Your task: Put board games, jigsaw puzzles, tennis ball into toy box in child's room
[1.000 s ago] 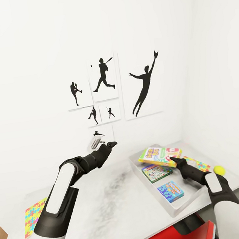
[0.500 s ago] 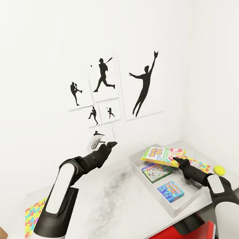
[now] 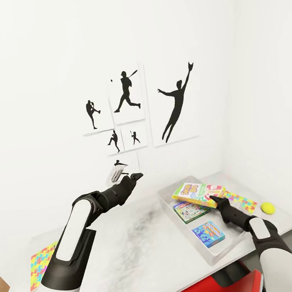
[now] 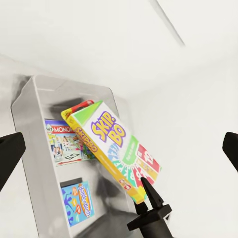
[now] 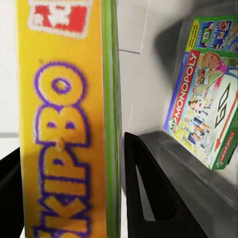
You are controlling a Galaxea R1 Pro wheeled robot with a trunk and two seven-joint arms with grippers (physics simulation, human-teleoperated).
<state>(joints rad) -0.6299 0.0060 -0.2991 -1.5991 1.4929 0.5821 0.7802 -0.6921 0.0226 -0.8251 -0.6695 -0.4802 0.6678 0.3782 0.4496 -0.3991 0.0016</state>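
1. Overhead, from the head view, the right gripper (image 3: 214,198) pinches the near corner of the yellow-green Skip-Bo board game box (image 3: 194,194), which hangs tilted over the far end of the shallow light grey open-topped toy box (image 3: 169,207). Inside the toy box lie a green Monopoly board game box (image 3: 190,211) and, nearer the robot, a light blue board game box (image 3: 208,233). Beyond the toy box's right rim a multicoloured jigsaw puzzle square (image 3: 242,201) lies flat on the pale grey table top (image 3: 129,255), with the small yellow-green tennis ball (image 3: 268,208) beside it. A second jigsaw puzzle square (image 3: 41,264) sits well left of the toy box, at the table's edge. The left gripper (image 3: 128,175) is raised left of the toy box; whether its fingers are apart cannot be told here.

2. From the left wrist view, the left fingers (image 4: 9,156) stand wide apart with nothing between them, and the Skip-Bo box is seen above the toy box.

3. From the right wrist view, the two dark fingers (image 5: 148,193) press on either side of the Skip-Bo box, its yellow edge filling the gap, with the Monopoly box resting on the toy box floor beyond.
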